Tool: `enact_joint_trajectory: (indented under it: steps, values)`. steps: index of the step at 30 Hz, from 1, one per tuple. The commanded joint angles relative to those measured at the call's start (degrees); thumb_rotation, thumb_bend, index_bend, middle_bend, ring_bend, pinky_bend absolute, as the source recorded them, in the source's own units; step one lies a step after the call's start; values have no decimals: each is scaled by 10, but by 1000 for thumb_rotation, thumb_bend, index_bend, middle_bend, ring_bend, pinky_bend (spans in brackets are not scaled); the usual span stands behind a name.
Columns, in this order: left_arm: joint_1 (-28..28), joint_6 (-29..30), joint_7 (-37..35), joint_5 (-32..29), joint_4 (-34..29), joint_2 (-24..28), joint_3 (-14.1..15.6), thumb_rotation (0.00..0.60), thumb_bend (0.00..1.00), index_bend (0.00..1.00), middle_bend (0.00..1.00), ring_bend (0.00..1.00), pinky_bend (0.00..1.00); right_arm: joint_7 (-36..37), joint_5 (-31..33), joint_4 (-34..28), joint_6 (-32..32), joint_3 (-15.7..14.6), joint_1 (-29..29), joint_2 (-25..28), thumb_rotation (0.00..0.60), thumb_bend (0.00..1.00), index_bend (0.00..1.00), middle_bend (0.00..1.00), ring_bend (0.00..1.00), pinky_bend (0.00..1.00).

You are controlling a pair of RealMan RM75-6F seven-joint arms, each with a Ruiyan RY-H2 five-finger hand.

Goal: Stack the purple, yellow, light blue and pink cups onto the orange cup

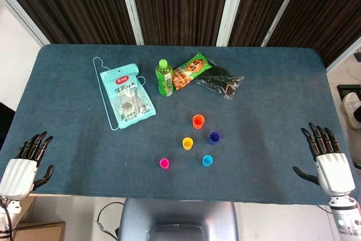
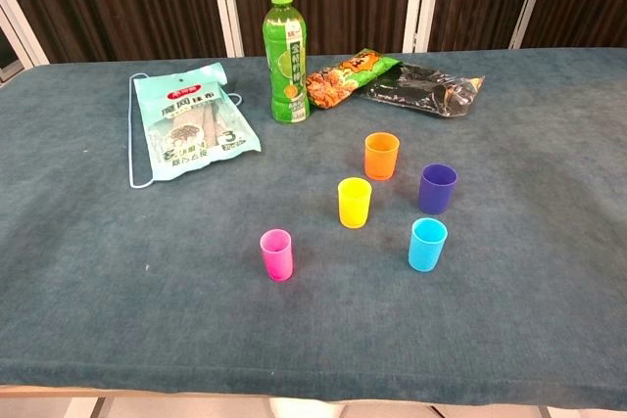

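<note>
Five small cups stand upright and apart from one another near the middle of the desk (image 1: pixel 67 83), which is covered in dark blue cloth. The orange cup (image 2: pixel 381 156) is farthest from the robot; the purple cup (image 2: pixel 437 189) sits just to its right and a little nearer, and the yellow cup (image 2: pixel 354 203) stands just in front of the orange one. The light blue cup (image 2: pixel 427 245) is nearer still, in front of the purple one, and the pink cup (image 2: pixel 276 255) stands off to the left, closest to the front edge. None is stacked yet. The left hand (image 1: pixel 25 162) hangs at the desk's front left corner and the right hand (image 1: pixel 327 159) at its front right edge; both hold nothing, fingers spread, well apart from the cups. Toward the back lie a light blue packet (image 2: pixel 191 129) with a white wire hanger, an upright green bottle (image 2: pixel 285 56), a snack bag (image 2: pixel 343 77) and a dark clear-wrapped bag (image 2: pixel 423 89).
</note>
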Motion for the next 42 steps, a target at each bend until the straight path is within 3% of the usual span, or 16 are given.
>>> enact_joint_trajectory:
  steps: [1,7,10,14,18,21,24,32,42]
  values:
    - [-9,-22,9,-6,-1,-6,-1,600,427,0,0,0,127,7,-2,4,3,0,0,0,600,97,0,0,0,0]
    - [-12,-28,8,-11,1,-7,-1,600,427,0,0,0,121,16,-7,12,-36,4,29,-4,600,97,0,0,0,0]
    - [-12,-25,7,-14,1,-8,-4,600,425,0,0,0,120,-4,-9,-9,-102,15,77,11,600,98,5,0,0,0]
    - [-13,-21,3,-15,8,-12,-5,600,406,0,0,0,121,-78,14,-55,-219,44,157,26,600,99,148,0,0,0]
    - [-14,-29,8,-15,7,-12,-1,600,406,0,0,0,126,-148,69,-79,-340,75,242,5,600,145,234,0,0,0]
    - [-14,-29,10,-19,6,-10,-2,600,406,0,0,0,124,-208,112,-61,-410,81,289,-26,600,193,273,0,0,0]
    - [-14,-28,13,-21,8,-11,-3,600,406,0,0,0,107,-250,142,-26,-438,84,322,-73,600,219,328,0,0,0]
    - [-12,-29,15,-34,9,-8,-6,600,405,0,0,0,102,-215,176,65,-477,80,369,-165,600,297,433,0,0,0]
    - [-8,-22,9,-28,4,-2,-2,600,406,0,0,0,102,-206,173,107,-471,64,390,-197,600,386,530,0,0,0]
